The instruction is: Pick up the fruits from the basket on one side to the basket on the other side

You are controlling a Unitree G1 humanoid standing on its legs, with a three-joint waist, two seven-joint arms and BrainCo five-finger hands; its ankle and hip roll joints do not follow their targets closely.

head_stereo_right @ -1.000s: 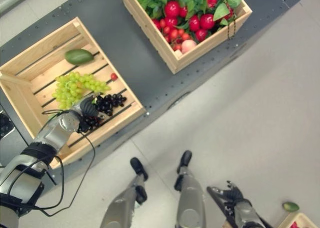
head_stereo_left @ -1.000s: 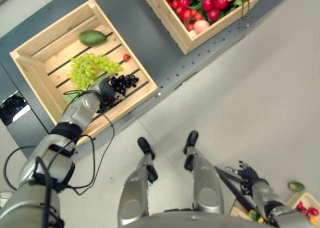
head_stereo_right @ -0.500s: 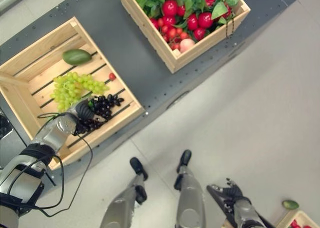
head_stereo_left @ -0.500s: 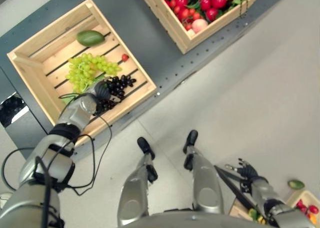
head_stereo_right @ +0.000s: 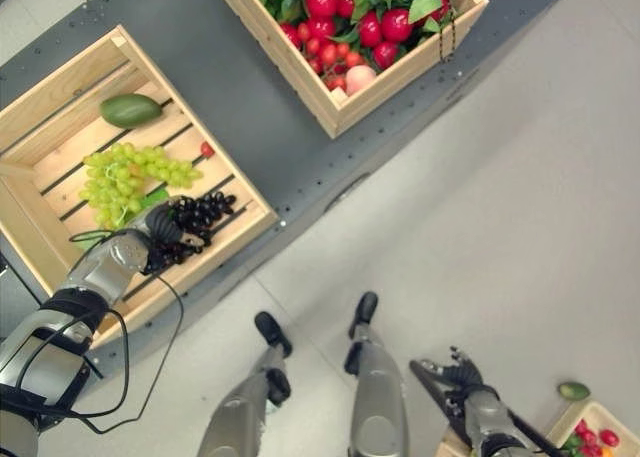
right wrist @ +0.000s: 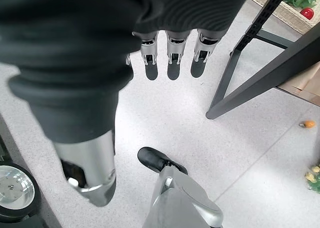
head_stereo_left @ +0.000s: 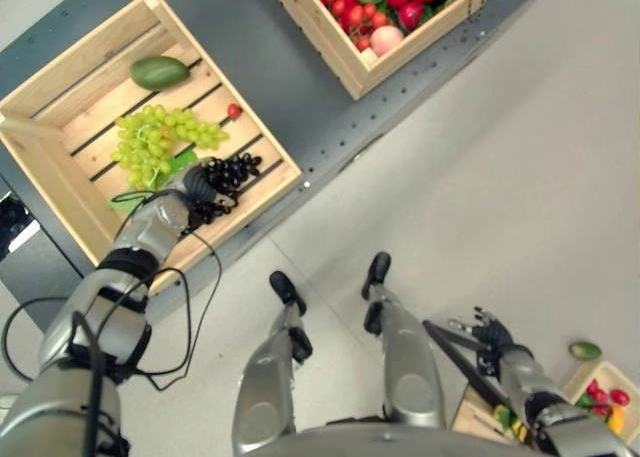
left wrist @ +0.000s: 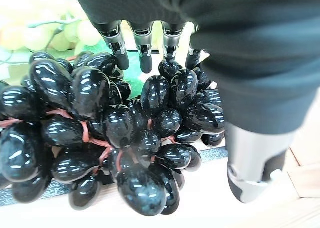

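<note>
On the dark table (head_stereo_right: 245, 127), the slatted wooden crate (head_stereo_right: 40, 107) on the robot's left held a green mango (head_stereo_right: 129, 109), a bunch of green grapes (head_stereo_right: 125, 172), one small red fruit (head_stereo_right: 207, 149) and a bunch of black grapes (head_stereo_right: 195, 217). Farther along, the second wooden crate (head_stereo_right: 400, 72) was packed with red fruits (head_stereo_right: 345, 27) and green leaves (head_stereo_right: 425, 2), its far part cut off. Over the black grapes sat the left hand (head_stereo_right: 160, 239), fingers (left wrist: 145, 51) and thumb reaching down around the bunch; whether they actually gripped it was hard to make out. Well above the floor, the right hand (head_stereo_right: 445, 370) hung with relaxed fingers, empty, beside a small basket (head_stereo_right: 588, 432) of mixed fruit, partly cut off.
</note>
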